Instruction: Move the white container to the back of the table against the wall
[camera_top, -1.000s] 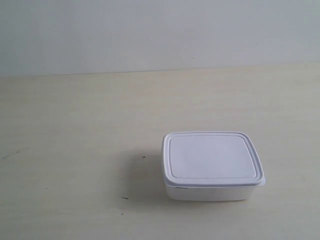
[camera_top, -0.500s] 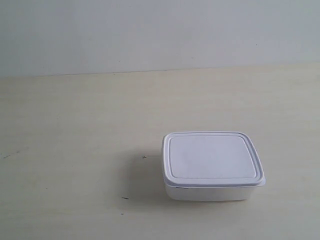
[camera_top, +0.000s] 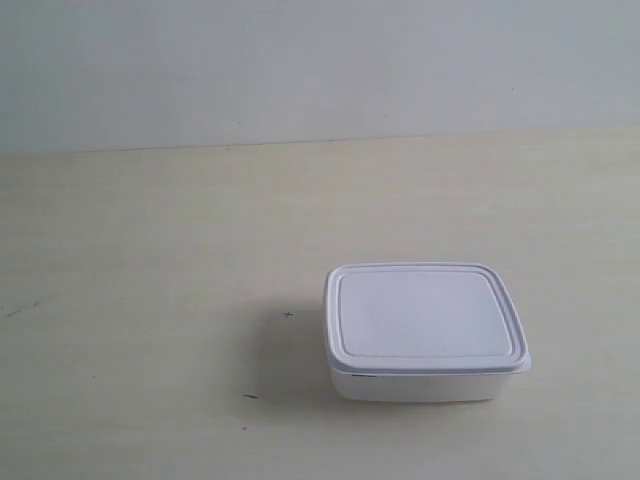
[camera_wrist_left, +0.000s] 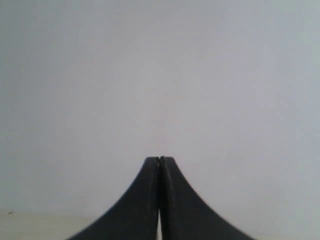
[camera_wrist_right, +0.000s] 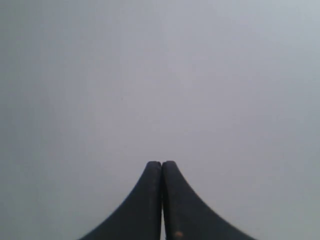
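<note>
Soft, even light; faint shadow beside white container (camera_top: 425, 320); wrist views hazy.

The table (camera_top: 150, 260) bears the white container (camera_top: 424, 330).

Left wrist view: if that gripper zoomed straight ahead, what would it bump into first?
Probably the wall. The left gripper, closed tight, points right at it, and this view shows nothing in between. How far away the wall is, I cannot tell.

The white container (camera_top: 425, 330), a shallow box with rounded corners and its rimmed lid closed, sits flat on the cream tabletop (camera_top: 150, 250), well apart from the plain pale wall (camera_top: 300, 70) behind.
</note>
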